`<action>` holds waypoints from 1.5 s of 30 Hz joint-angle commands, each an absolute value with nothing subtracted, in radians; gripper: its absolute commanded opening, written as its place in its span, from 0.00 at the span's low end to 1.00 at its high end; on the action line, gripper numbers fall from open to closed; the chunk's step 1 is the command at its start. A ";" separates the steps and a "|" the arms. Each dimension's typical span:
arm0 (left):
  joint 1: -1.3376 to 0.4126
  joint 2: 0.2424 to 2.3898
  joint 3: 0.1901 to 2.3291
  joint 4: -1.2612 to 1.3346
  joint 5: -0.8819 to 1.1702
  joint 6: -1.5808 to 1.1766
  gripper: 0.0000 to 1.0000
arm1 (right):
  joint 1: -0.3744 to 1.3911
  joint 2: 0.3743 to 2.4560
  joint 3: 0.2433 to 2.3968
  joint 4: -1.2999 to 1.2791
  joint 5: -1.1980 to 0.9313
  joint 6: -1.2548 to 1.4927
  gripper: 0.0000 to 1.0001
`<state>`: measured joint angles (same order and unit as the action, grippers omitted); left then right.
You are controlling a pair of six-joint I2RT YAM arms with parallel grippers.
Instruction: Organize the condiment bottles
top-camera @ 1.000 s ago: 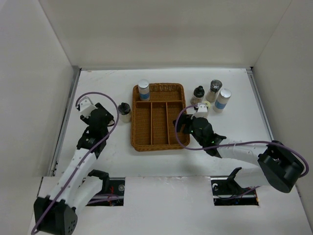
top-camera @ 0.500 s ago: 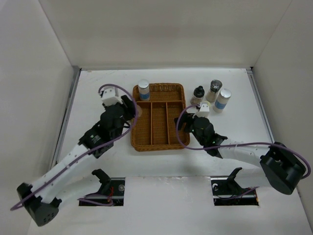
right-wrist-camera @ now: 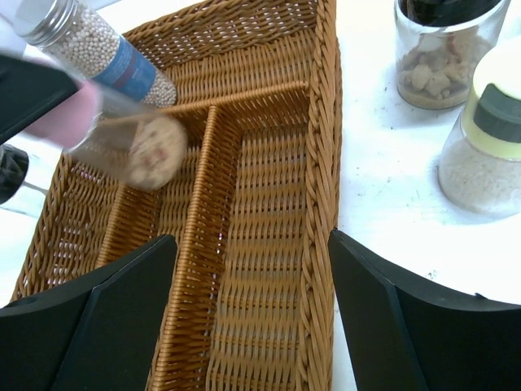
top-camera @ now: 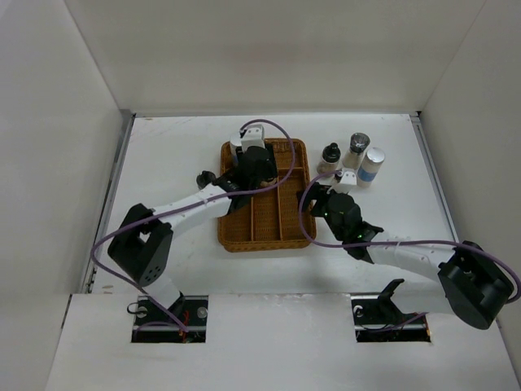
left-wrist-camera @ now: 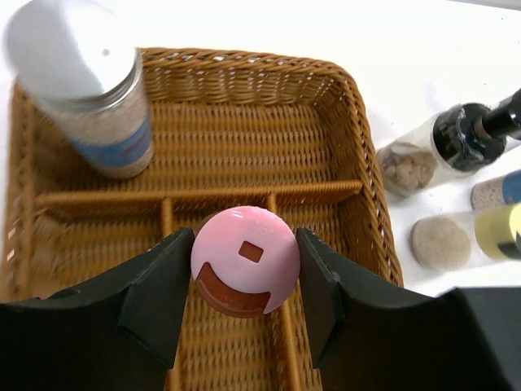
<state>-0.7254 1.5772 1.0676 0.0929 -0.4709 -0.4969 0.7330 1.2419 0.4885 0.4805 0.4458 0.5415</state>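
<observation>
My left gripper (top-camera: pixel 249 169) is shut on a pink-capped bottle (left-wrist-camera: pixel 244 259) and holds it over the middle of the brown wicker tray (top-camera: pixel 260 243). The bottle shows blurred in the right wrist view (right-wrist-camera: pixel 130 138). A silver-capped, blue-labelled bottle (left-wrist-camera: pixel 85 90) stands in the tray's back left compartment. My right gripper (right-wrist-camera: pixel 252 318) is open and empty, its jaws straddling the tray's right rim (right-wrist-camera: pixel 326 163). Right of the tray stand a black-capped jar (top-camera: pixel 330 156), a silver-topped shaker (top-camera: pixel 356 149), a blue-labelled bottle (top-camera: pixel 372 165) and a pale-green-capped jar (right-wrist-camera: pixel 488 147).
Another black-capped jar (top-camera: pixel 205 179) stands on the table just left of the tray, close under my left arm. White walls close the table in on the left, back and right. The tray's long front compartments (right-wrist-camera: pixel 269 244) hold nothing.
My left arm has swung from the left side of the table rightwards to over the tray. My right gripper has barely moved.
</observation>
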 commanded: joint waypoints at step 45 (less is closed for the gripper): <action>-0.461 1.169 0.790 -0.064 -0.565 -0.459 0.76 | 0.723 1.255 0.496 0.522 0.434 0.557 0.86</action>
<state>-0.4805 1.1576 0.7990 -0.0422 -0.5797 -0.4755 0.7258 1.2556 0.4885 0.4797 0.4431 0.5507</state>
